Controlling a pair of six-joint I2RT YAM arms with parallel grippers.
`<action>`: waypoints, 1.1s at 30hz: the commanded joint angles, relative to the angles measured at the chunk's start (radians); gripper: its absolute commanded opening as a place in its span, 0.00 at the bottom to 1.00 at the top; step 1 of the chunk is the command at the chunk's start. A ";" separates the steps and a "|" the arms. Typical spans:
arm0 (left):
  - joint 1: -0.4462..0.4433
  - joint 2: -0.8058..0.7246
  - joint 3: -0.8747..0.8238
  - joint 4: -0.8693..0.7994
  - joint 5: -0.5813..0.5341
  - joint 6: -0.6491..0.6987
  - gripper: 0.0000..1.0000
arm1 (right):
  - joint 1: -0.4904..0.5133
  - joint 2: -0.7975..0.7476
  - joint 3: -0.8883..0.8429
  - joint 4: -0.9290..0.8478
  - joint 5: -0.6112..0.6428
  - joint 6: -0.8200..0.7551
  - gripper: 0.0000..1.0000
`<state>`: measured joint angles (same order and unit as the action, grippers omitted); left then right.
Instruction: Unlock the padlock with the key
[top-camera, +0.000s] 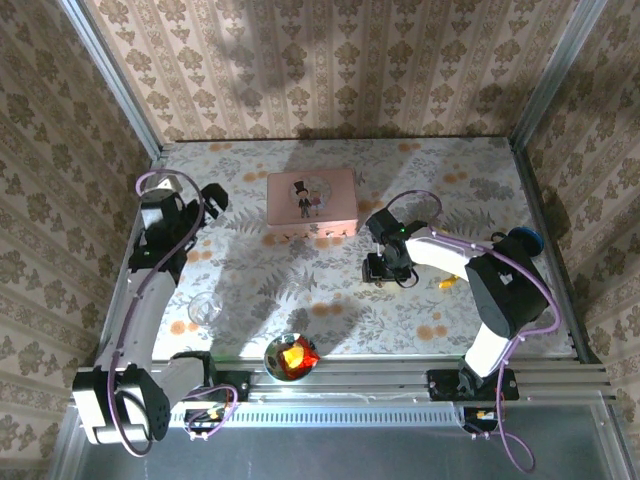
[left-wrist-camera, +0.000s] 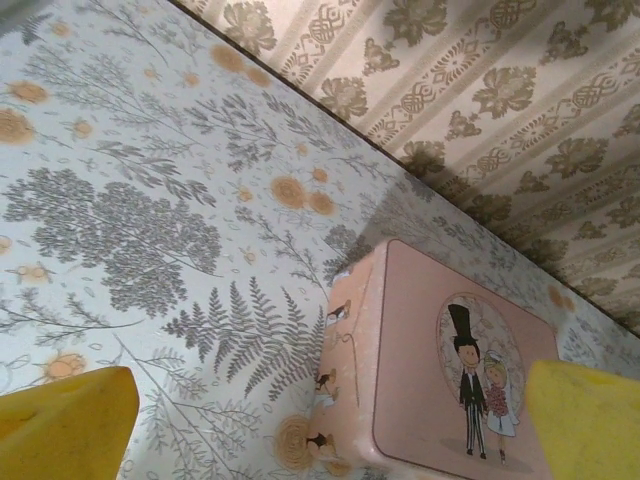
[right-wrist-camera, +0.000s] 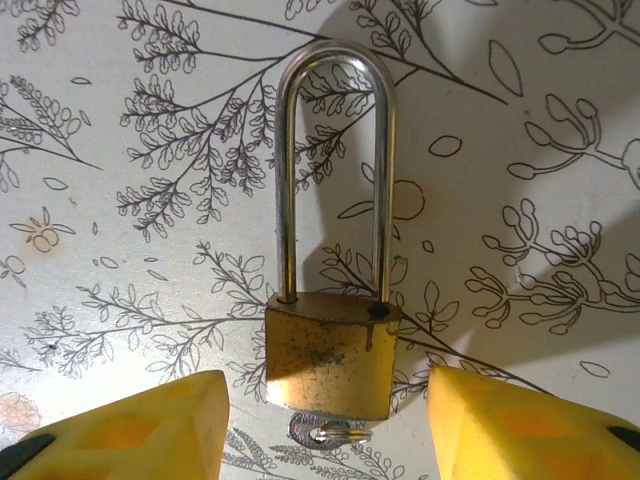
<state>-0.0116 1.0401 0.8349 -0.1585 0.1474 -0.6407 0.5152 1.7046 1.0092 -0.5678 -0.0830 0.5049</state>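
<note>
The brass padlock (right-wrist-camera: 332, 352) lies flat on the floral tablecloth, its long silver shackle (right-wrist-camera: 335, 70) pointing away from me. A dark hole shows at the foot of the shackle's right leg. The key (right-wrist-camera: 312, 432) sticks out of the lock's bottom, a small ring through its silvery head. My right gripper (right-wrist-camera: 325, 425) is open, one yellow finger (right-wrist-camera: 120, 435) on each side of the lock body, touching neither lock nor key. Seen from above, the right gripper (top-camera: 390, 266) points down at mid-table. My left gripper (top-camera: 211, 197) is open beside the pink box, holding nothing.
The pink box (top-camera: 312, 197) with a cartoon wedding couple sits at the back centre, just ahead of my left fingers (left-wrist-camera: 60, 420). A yellow banana-shaped object (top-camera: 447, 282) lies right of the right gripper. A glass (top-camera: 206, 308) and a bowl (top-camera: 291, 357) stand near the front edge.
</note>
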 joint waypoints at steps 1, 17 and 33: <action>0.024 -0.066 -0.007 -0.059 -0.031 0.043 1.00 | 0.006 -0.083 0.034 -0.075 0.024 0.003 0.55; 0.073 -0.486 -0.254 -0.090 -0.279 0.285 1.00 | -0.033 -0.763 -0.213 0.009 0.450 -0.032 1.00; 0.073 -0.296 -0.637 0.561 -0.287 0.465 1.00 | -0.149 -0.935 -0.562 0.609 0.778 -0.241 1.00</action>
<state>0.0540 0.6998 0.2062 0.2058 -0.1249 -0.2729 0.3885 0.7513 0.5121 -0.1890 0.5636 0.3305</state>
